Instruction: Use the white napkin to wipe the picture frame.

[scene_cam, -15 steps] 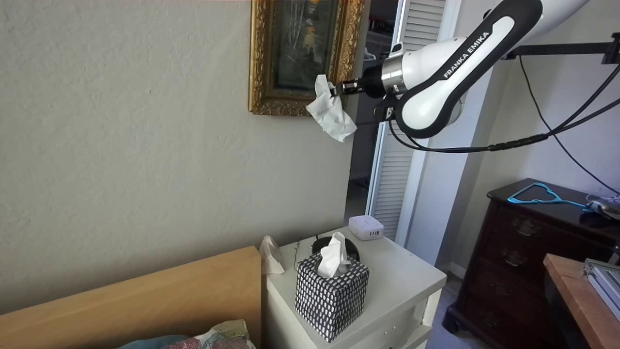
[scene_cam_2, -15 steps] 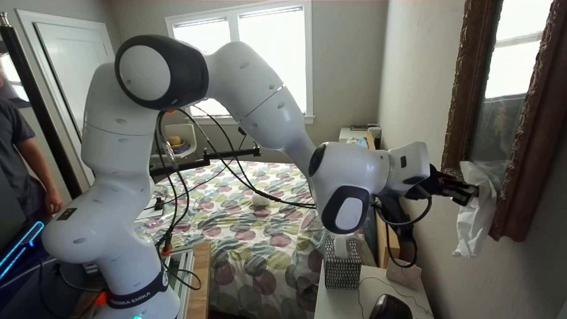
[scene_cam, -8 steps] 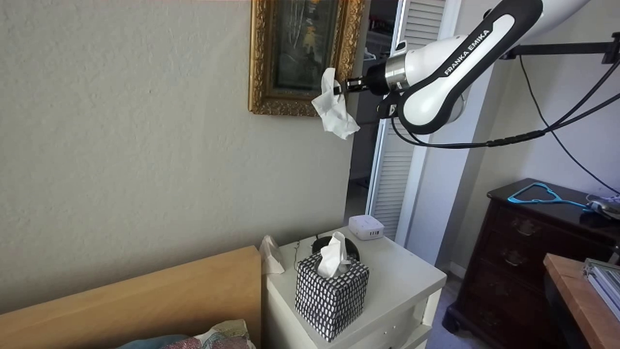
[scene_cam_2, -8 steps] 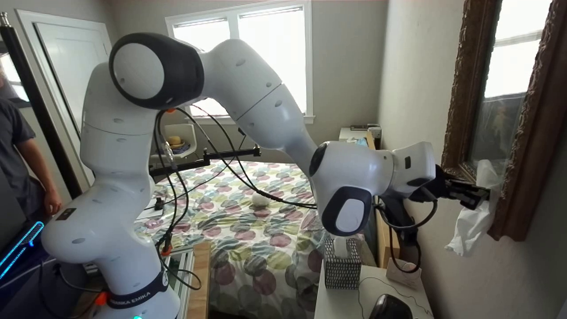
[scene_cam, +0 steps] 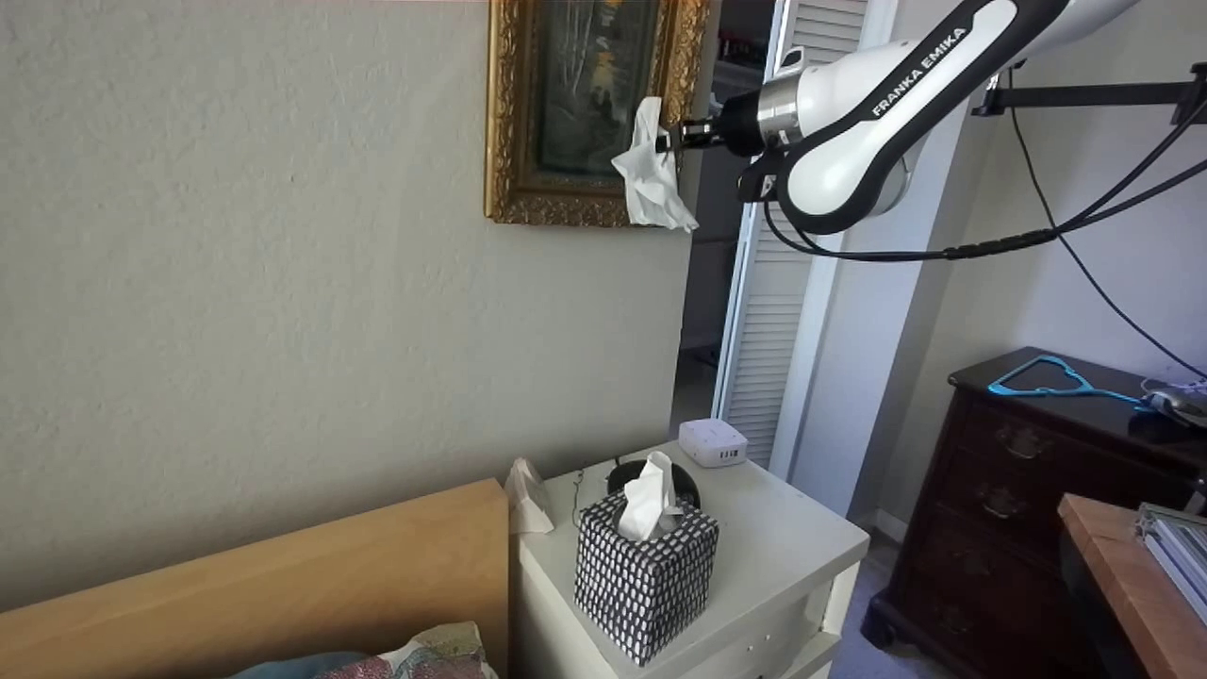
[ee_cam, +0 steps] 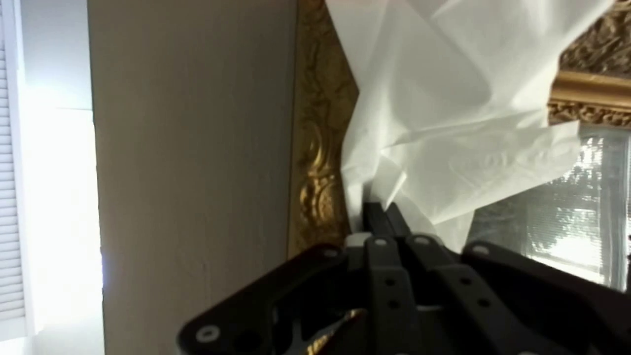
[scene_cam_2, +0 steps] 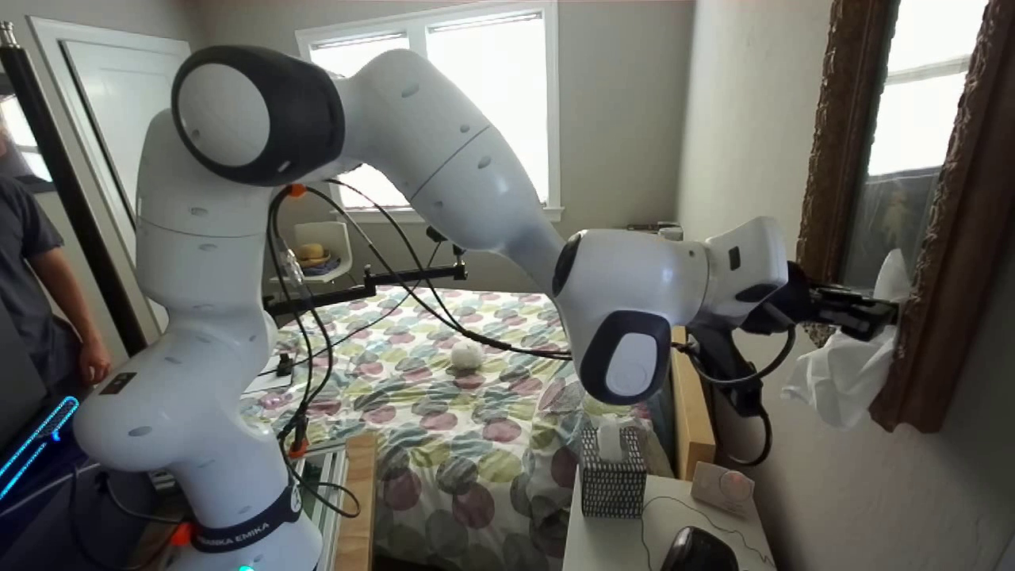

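The picture frame, ornate gold around a dark painting, hangs on the wall in both exterior views (scene_cam: 503, 113) (scene_cam_2: 825, 159). Its gold side also fills part of the wrist view (ee_cam: 320, 187). My gripper (scene_cam: 665, 143) is shut on the white napkin (scene_cam: 651, 184) at the frame's lower corner. The napkin hangs below and stands above the fingertips in an exterior view (scene_cam_2: 844, 381). In the wrist view the napkin (ee_cam: 443, 88) spreads ahead of the closed gripper (ee_cam: 388, 209), covering part of the frame and glass. I cannot tell how firmly it touches the frame.
A white nightstand (scene_cam: 783, 547) below holds a patterned tissue box (scene_cam: 646, 585) and a small white device (scene_cam: 713, 442). A wooden headboard (scene_cam: 283, 566) and a bed (scene_cam_2: 444, 412) stand nearby. A louvred door (scene_cam: 759, 330) is beside the wall's end.
My gripper has risen along the frame's lower corner with the napkin in it. It has also moved closer to the frame's side. The tissue box and nightstand have not moved.
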You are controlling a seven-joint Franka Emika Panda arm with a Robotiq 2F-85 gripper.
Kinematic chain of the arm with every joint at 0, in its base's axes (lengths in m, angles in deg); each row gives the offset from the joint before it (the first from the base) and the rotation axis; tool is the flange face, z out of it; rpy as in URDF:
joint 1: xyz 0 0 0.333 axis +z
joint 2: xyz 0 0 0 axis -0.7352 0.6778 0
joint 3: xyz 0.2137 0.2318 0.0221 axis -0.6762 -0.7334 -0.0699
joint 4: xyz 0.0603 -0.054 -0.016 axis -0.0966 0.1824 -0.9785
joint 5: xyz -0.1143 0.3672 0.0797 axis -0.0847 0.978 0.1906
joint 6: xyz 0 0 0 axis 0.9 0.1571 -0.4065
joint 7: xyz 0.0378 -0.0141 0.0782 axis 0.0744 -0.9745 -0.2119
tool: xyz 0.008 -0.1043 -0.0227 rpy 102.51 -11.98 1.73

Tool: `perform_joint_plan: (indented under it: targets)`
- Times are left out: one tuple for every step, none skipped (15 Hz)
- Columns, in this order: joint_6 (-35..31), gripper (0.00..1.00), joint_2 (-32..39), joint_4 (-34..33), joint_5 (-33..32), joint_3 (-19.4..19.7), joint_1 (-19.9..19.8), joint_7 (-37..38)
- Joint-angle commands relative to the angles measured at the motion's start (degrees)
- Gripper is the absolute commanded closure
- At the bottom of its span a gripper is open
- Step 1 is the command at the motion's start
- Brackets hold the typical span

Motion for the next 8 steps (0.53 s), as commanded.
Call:
perform_joint_plan:
  targets:
    - [-0.17,1.00,-2.18,-1.05,1.00,0.37,0.32,-2.28]
    - [-0.27,1.00,-2.66,-1.47,0.86,0.46,0.30,-2.63]
    - [-0.37,1.00,-3.15,-1.83,0.73,0.52,0.30,-2.93]
    - [-0.47,1.00,-3.68,-2.21,0.60,0.63,0.33,-3.35]
    - [-0.74,1.00,-4.01,-2.66,0.55,0.71,0.36,-3.84]
    - [-0.77,1.00,-4.51,-3.07,0.46,0.77,0.40,-4.31]
    - [-0.99,1.00,-4.80,-3.56,0.49,0.81,0.50,-4.84]
    - [-1.20,1.00,-5.14,-3.97,0.40,0.86,0.50,-5.19]
